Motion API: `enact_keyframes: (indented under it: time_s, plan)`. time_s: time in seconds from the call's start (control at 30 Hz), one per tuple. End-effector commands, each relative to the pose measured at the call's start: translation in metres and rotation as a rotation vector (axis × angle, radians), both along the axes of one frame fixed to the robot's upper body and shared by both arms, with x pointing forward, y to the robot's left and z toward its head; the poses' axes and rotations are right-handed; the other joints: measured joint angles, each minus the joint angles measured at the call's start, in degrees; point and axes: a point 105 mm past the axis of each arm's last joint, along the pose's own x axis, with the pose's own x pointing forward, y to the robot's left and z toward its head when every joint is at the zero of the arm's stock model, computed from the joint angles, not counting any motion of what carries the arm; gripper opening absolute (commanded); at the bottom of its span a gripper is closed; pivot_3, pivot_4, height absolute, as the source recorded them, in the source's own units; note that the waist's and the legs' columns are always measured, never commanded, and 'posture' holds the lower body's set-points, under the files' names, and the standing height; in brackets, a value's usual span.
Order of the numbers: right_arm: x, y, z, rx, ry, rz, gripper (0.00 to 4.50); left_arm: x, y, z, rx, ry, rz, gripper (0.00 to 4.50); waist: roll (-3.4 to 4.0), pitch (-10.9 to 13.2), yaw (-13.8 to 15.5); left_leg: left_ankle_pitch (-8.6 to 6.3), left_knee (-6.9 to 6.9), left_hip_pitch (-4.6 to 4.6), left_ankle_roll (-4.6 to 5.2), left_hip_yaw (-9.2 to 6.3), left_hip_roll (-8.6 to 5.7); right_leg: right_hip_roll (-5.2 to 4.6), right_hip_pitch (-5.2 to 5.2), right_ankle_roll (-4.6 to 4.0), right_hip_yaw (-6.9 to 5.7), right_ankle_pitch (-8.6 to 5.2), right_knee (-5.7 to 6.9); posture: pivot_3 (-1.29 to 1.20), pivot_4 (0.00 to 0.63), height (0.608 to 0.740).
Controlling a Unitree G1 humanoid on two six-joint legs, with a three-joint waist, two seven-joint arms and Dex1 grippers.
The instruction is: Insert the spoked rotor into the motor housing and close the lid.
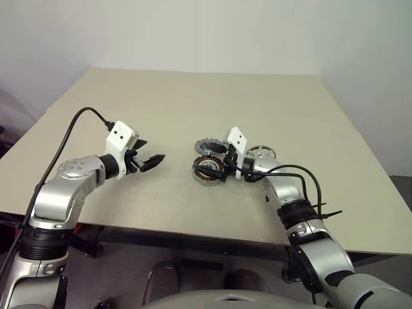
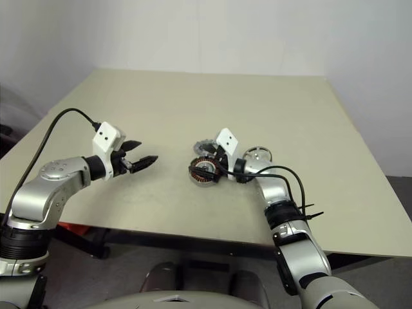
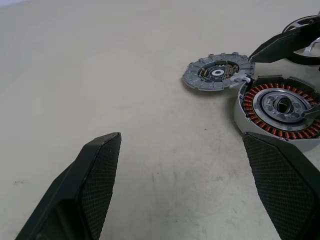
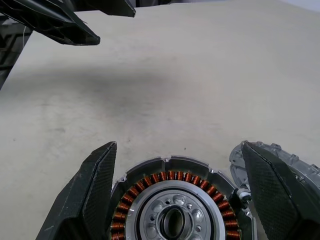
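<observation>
Three round motor parts are seen lying close together near the middle of the beige counter (image 1: 193, 103). The motor housing (image 1: 209, 170), a shallow silver cup with a ring of copper-coloured windings around a central bearing, is set flat with its open side up and with nothing seated inside it. The lid (image 1: 210, 147), a dark grey disc with a notched edge, is laid flat just behind the housing, and in the left wrist view its rim is seen touching or almost touching the housing's rim. The spoked rotor (image 1: 260, 153) is placed on the counter to the right of the housing, partly hidden behind the right arm, so whether it touches the housing cannot be told. The right tool (image 4: 175, 200) is held low over the housing with its two black fingers (image 4: 90, 190) spread wide, one on each side of the cup; no contact with the rim can be made out, and nothing is pinched between them. The left tool (image 1: 147, 162) is held above the bare counter well to the left of the parts, pointed toward them, with its fingers (image 3: 95, 185) likewise spread apart and nothing gripped. A black cable is seen running along each arm.
</observation>
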Motion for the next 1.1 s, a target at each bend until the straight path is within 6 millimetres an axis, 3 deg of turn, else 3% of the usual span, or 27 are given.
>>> enact_keyframes:
  time_s: [0.03, 0.27, 0.37, 0.5, 0.7, 0.8, 1.0, 1.1]
  plan:
    - [0.005, 0.001, 0.011, -0.01, -0.056, -0.003, 4.49, 0.0, 0.002, 0.014, 0.005, -0.057, 0.003, 4.1, 0.0, 0.0, 0.0, 0.0, 0.0, 0.0, 0.0, 0.0, 0.0, 0.0, 0.0, 0.0, 0.0, 0.0, 0.0, 0.0, 0.0, 0.74]
    - [0.01, -0.002, 0.016, 0.002, -0.099, -0.038, 4.49, 0.0, 0.002, 0.013, 0.004, -0.058, 0.004, 4.1, 0.0, 0.0, 0.0, 0.0, 0.0, 0.0, 0.0, 0.01, 0.0, 0.0, -0.01, 0.0, 0.0, 0.0, 0.0, 0.0, 0.0, 0.74]
    - [0.011, -0.003, 0.019, 0.004, -0.112, -0.041, 3.93, 0.0, 0.002, 0.013, 0.003, -0.058, 0.004, 4.1, 0.0, 0.0, -0.01, 0.0, 0.0, 0.0, 0.0, 0.0, 0.0, 0.0, -0.02, 0.0, 0.01, 0.0, 0.0, 0.0, 0.0, 0.74]
    - [0.011, -0.003, 0.022, 0.007, -0.108, -0.04, 2.58, 0.0, 0.001, 0.012, 0.0, -0.055, 0.002, 4.1, 0.0, 0.0, -0.01, 0.0, 0.0, 0.0, 0.0, 0.0, 0.0, 0.0, -0.02, 0.0, 0.01, 0.0, 0.0, 0.0, 0.0, 0.74]
    - [0.011, -0.001, 0.028, 0.007, -0.104, -0.026, 2.58, -0.001, 0.002, 0.012, 0.001, -0.052, 0.002, 4.1, 0.0, 0.0, -0.01, 0.0, -0.01, -0.01, 0.0, 0.01, 0.0, 0.0, -0.02, 0.0, 0.01, 0.0, 0.0, 0.0, 0.0, 0.74]
    - [0.013, -0.002, 0.029, 0.0, -0.1, -0.036, 1.98, -0.001, 0.002, 0.012, 0.002, -0.052, 0.003, 4.1, 0.0, 0.0, -0.02, 0.0, -0.01, -0.01, 0.0, 0.01, 0.0, 0.0, -0.02, 0.0, 0.01, 0.0, 0.0, 0.0, 0.0, 0.74]
    - [0.013, -0.002, 0.023, -0.04, -0.095, -0.029, 0.03, -0.001, 0.002, 0.011, 0.001, -0.051, 0.003, 4.1, 0.0, 0.0, 0.0, 0.0, 0.0, -0.01, 0.0, 0.01, 0.0, 0.0, -0.02, 0.0, 0.01, 0.0, 0.0, 0.0, 0.0, 0.74]
    - [0.005, 0.0, 0.017, -0.064, -0.08, 0.014, 0.03, -0.001, 0.003, 0.011, 0.003, -0.051, 0.005, 4.1, 0.0, 0.0, -0.01, 0.0, -0.01, -0.01, 0.0, 0.01, 0.0, 0.0, -0.03, 0.0, 0.01, 0.0, 0.0, 0.0, 0.0, 0.74]
